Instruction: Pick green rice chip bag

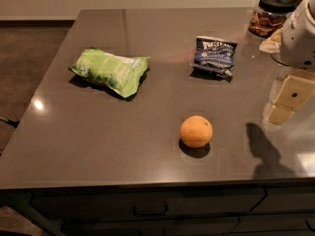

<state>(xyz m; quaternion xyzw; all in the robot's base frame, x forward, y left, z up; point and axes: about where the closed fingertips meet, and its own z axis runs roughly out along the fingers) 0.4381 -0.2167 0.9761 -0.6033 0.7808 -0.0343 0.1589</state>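
Note:
The green rice chip bag is a puffy light-green bag with white patches, lying flat on the grey countertop at the left middle. My gripper, white with cream-coloured parts, hangs above the counter's right edge, far to the right of the bag and apart from it. It holds nothing that I can see. Its shadow falls on the counter below it.
An orange sits near the front middle. A small dark blue snack bag lies at the back right. A glass jar with a black lid stands at the far right corner. Drawers run below the counter's front edge.

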